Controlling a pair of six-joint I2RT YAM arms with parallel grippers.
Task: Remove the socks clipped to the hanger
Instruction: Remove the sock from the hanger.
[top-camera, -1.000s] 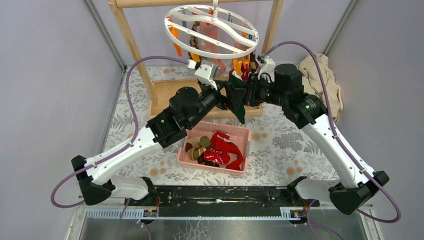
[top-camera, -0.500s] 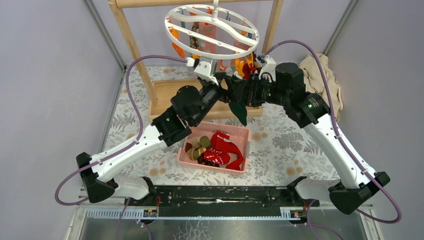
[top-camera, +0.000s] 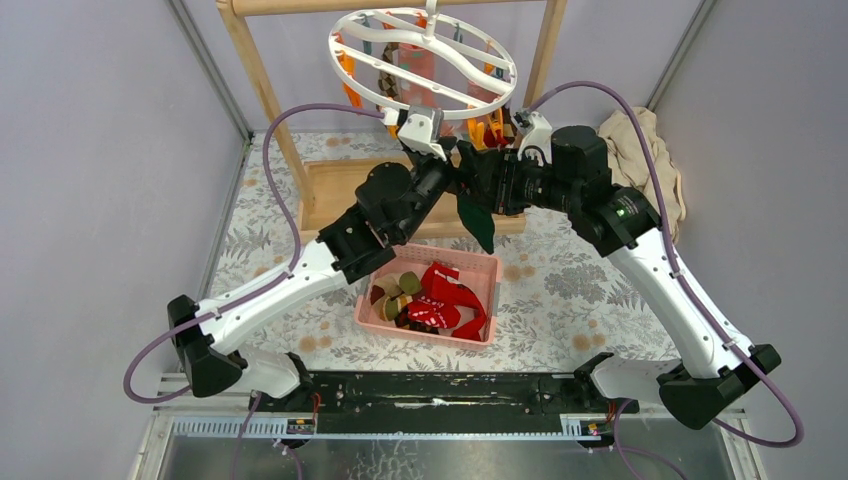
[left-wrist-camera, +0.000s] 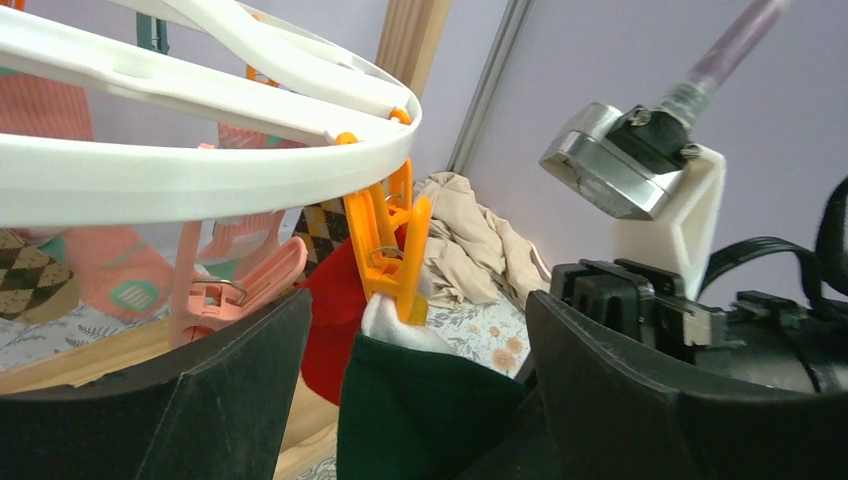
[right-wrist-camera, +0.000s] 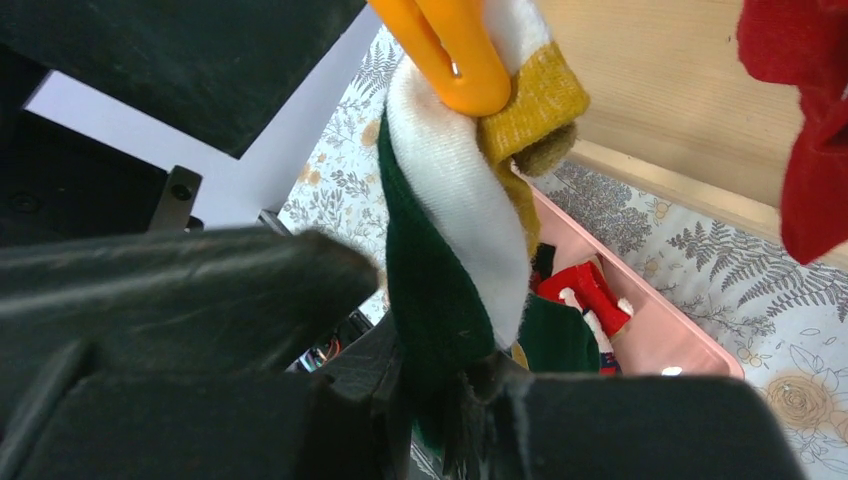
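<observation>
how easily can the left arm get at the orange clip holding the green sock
Probably yes: the left gripper stands open, a finger on either side of the orange clip, nothing between. The right gripper grips the green sock just below, so room is tight.

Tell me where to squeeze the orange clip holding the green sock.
Pinch the orange clip at its splayed upper handles, coming up from below astride it: they fork apart there, while its lower tips bite the green sock at its white cuff.
</observation>
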